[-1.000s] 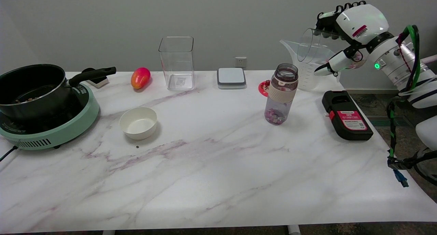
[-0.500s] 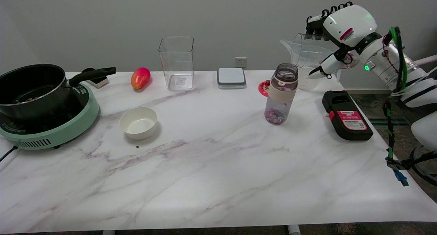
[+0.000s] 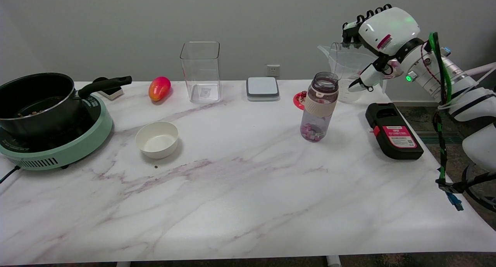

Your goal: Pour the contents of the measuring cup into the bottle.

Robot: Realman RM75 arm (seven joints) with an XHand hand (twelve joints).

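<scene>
The right hand (image 3: pixel 378 36) grips a clear measuring cup (image 3: pixel 343 61) in the air at the far right of the bench (image 3: pixel 240 189), tipped over so its mouth faces left, just above and right of the open bottle (image 3: pixel 319 107). The bottle stands upright on the bench with small pinkish pieces at its bottom. A black and red device (image 3: pixel 393 131) lies to its right, and a larger clear jug (image 3: pixel 350 90) stands behind the hand.
</scene>
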